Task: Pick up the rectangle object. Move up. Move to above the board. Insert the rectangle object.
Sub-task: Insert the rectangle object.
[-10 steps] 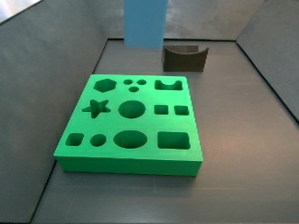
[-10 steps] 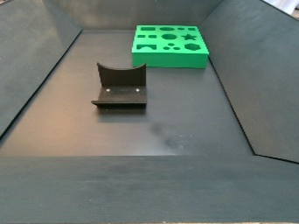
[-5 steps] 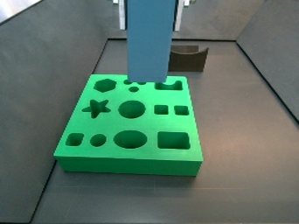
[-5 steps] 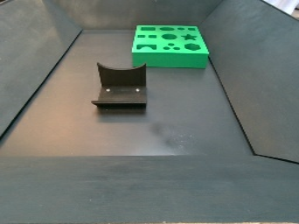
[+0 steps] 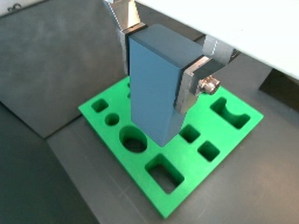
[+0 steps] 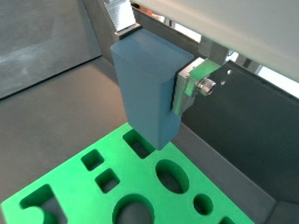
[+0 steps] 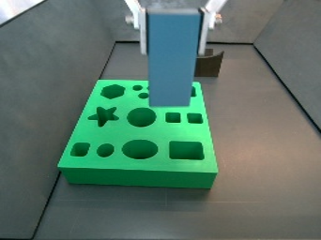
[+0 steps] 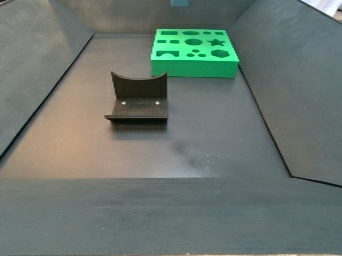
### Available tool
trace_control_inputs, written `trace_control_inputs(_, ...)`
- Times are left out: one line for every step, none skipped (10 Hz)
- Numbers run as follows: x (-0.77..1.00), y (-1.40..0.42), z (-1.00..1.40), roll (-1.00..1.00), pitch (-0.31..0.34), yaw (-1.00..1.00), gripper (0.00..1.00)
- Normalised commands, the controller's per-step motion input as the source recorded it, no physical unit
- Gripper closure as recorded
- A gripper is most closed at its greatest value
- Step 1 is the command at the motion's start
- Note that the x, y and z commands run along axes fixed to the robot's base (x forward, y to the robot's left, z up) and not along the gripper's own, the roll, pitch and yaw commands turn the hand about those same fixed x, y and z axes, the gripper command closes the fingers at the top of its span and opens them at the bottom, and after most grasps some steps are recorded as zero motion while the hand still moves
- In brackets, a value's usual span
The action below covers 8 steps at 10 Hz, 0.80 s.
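My gripper point(image 7: 174, 13) is shut on the rectangle object point(image 7: 172, 56), a tall blue-grey block hanging upright. Both wrist views show the silver fingers point(image 5: 197, 77) point(image 6: 191, 80) clamping its upper sides. The rectangle object point(image 5: 152, 87) point(image 6: 146, 87) hangs above the board point(image 7: 119, 133), a thick green slab with many shaped holes, over its rear middle part and apart from it. Its lower end hides some holes of the board point(image 5: 187, 162) point(image 6: 70, 184). In a side view the board point(image 8: 195, 66) lies at the far end, and the gripper is out of that picture.
The dark fixture point(image 8: 136, 97), with a curved notch on top, stands on the floor in front of the board there, and behind the board point(image 7: 208, 64) from the opposite side. Grey sloping walls point(image 7: 291, 84) close in the floor on all sides.
The gripper with the rectangle object has come from the back to over the board. The block now sits lower and slightly further right in the side view.
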Motion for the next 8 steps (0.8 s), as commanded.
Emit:
trace_control_inputs(0.05, -0.15, -0.41, 0.0, -0.156, 0.04, 1.0)
trace_control_inputs(0.0, -0.18, -0.39, 0.0, -0.147, 0.07, 1.0)
trace_control_inputs(0.02, -0.19, -0.37, 0.0, -0.14, 0.14, 1.0)
trace_control_inputs(0.15, -0.16, -0.35, 0.0, -0.104, 0.16, 1.0)
trace_control_inputs(0.11, -0.09, -0.2, 0.0, -0.089, 0.11, 1.0)
trace_control_inputs(-0.01, -0.03, -0.01, 0.0, -0.049, 0.03, 1.0)
trace_control_inputs(-0.01, -0.03, -0.13, 0.06, -0.026, 0.06, 1.0)
trace_control_inputs(0.09, 0.0, -0.23, 0.09, 0.0, 0.0, 1.0)
